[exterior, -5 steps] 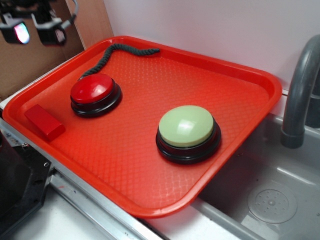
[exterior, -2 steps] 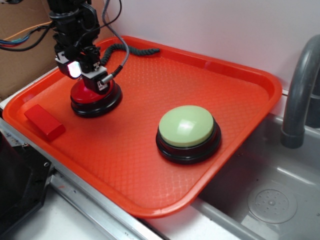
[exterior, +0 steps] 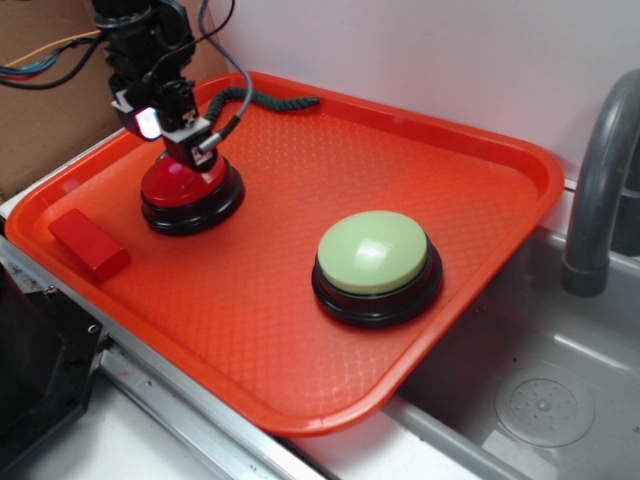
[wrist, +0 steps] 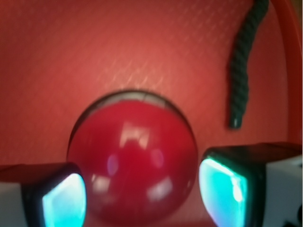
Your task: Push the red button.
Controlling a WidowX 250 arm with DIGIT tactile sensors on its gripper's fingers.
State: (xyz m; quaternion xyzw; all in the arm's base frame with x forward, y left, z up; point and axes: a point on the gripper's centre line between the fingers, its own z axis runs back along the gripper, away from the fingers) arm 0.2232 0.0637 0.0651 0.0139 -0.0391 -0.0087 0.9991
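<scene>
A pale green button (exterior: 373,252) sat mid-tray (exterior: 260,340); a red block (exterior: 88,244) lay at nine o'clock, a dark rope (exterior: 262,98) at twelve.

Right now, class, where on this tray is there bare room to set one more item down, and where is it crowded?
Free: the tray floor behind the green button toward the far right corner, and the front strip between the red block and the green button. Crowded: the left end, where the hand sits over the red button, with the rope behind.
</scene>
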